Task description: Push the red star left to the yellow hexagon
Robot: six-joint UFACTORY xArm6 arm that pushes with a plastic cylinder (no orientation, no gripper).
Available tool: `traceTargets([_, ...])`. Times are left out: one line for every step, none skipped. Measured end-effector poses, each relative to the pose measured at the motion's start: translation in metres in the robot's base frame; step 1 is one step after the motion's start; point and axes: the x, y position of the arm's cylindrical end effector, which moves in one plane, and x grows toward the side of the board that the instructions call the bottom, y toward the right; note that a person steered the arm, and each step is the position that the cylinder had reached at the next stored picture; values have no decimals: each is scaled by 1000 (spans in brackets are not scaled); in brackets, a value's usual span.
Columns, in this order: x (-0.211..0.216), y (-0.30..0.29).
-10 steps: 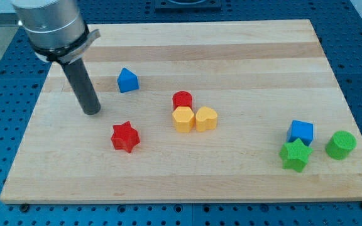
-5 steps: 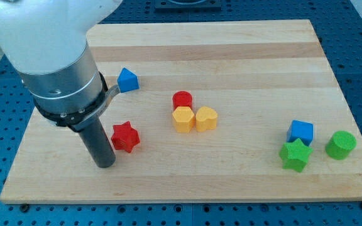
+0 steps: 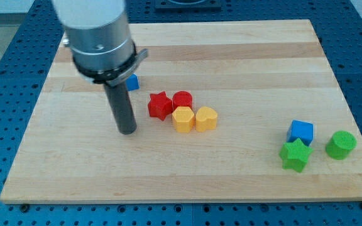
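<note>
The red star (image 3: 159,105) lies near the board's middle, touching the red cylinder (image 3: 182,100) on its right and the yellow hexagon (image 3: 183,118) at its lower right. A yellow heart-like block (image 3: 206,118) sits right of the hexagon. My tip (image 3: 127,131) rests on the board to the lower left of the red star, a short gap apart from it.
A blue block (image 3: 132,81) is partly hidden behind the rod at the upper left. At the view's right stand a blue cube (image 3: 301,131), a green star (image 3: 295,154) and a green cylinder (image 3: 340,144). The wooden board (image 3: 231,50) ends on all sides at a blue perforated table.
The red star has slid up and right from the lower left until it touches the red cylinder and yellow hexagon. My tip swung round below it and now sits to its lower left.
</note>
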Motion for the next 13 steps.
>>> traceTargets([-51,-5])
traceTargets([-65,0])
traceTargets([-83,16])
traceTargets([-81,29])
traceTargets([-79,40])
traceTargets([-79,55])
traceTargets([-79,63])
traceTargets([-79,57])
traceTargets([-77,17])
traceTargets([-78,17])
traceTargets([-68,33])
traceTargets([-54,60])
traceTargets([-53,50])
